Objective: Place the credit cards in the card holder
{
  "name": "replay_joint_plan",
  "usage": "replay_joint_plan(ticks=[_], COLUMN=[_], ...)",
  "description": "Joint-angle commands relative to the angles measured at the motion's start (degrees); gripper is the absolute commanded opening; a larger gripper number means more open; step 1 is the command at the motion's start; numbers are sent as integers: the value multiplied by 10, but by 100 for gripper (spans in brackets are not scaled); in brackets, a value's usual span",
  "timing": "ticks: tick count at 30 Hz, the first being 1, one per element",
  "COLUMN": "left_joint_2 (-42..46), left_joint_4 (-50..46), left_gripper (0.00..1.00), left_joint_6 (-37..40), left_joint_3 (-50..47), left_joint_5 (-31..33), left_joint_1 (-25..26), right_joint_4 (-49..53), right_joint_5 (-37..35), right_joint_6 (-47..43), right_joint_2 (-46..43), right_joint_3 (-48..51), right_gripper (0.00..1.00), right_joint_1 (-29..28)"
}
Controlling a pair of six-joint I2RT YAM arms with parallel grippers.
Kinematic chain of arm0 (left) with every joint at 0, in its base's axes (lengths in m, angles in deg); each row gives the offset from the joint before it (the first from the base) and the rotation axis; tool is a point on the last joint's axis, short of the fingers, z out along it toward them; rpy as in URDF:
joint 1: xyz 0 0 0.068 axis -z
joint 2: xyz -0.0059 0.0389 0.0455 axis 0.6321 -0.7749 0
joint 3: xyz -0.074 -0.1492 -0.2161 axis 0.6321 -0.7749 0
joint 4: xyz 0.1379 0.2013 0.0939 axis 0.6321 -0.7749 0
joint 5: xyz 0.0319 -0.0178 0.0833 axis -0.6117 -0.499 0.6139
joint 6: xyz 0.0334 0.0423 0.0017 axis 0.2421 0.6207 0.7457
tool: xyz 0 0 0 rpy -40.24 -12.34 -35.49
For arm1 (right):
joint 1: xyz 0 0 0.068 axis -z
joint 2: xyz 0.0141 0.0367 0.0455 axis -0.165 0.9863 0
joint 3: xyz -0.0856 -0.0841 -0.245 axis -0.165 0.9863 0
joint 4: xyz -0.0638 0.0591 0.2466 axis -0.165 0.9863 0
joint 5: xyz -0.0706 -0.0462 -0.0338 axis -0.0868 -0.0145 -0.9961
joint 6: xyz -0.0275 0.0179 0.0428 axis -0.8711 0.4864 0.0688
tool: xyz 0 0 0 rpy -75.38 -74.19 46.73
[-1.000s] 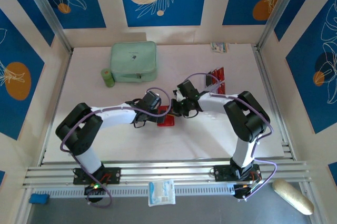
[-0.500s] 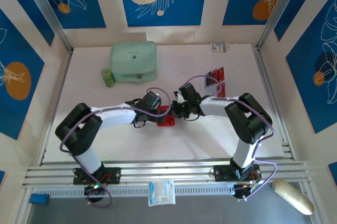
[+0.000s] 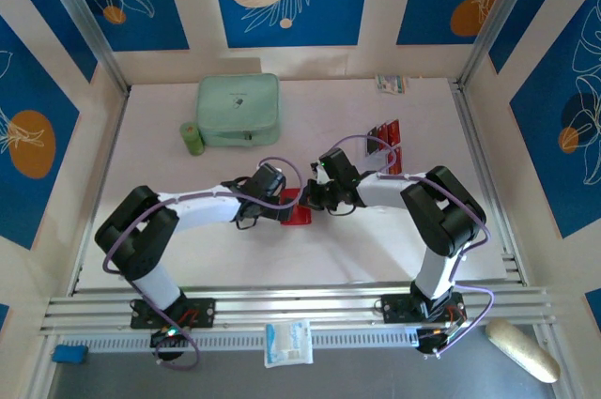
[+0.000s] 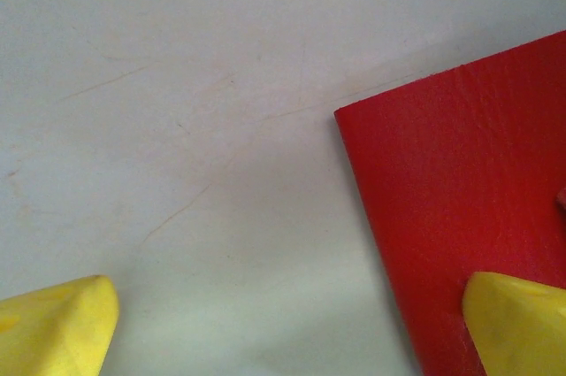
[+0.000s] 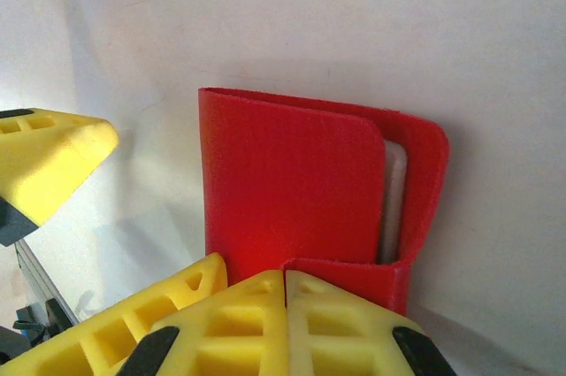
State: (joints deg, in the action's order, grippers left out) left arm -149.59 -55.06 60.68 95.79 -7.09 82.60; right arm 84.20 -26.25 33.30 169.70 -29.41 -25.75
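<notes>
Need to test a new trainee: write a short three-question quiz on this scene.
1. True or false: the left gripper stands open.
2. Where does the card holder lie? A on the mint-green case; B between the two grippers; C beside the green roll.
3. Which gripper is shut?
Key: 1 true; 2 B; 3 the right gripper.

Bright, even light casts soft shadows on the table (image 3: 235, 263), and both wrist views look slightly soft.
</notes>
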Motion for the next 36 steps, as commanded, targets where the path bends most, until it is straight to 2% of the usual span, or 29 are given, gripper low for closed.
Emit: replay_joint_plan(ticks=[1,12,20,36], left_joint_2=[-14,-27,-29,-26], left_joint_4=[-22,-17,-12,-13], left_gripper=[100,100,100,100], left_joint_6=[0,4,0,0], left_joint_3=[-20,-26,-31,-30], left_joint_5=[-5,2,1,2], left_joint_1=[2,2,2,2], right_joint_4=[84,82,77,66], right_joint_5=[-10,38,40,41], right_joint_6=[-3,0,4,2], right_joint_2=[20,-7,-24,19], right_joint_3=[7,-43,-45,-47], right_gripper=[0,0,0,0], right_joint_1=[-6,8,21,16])
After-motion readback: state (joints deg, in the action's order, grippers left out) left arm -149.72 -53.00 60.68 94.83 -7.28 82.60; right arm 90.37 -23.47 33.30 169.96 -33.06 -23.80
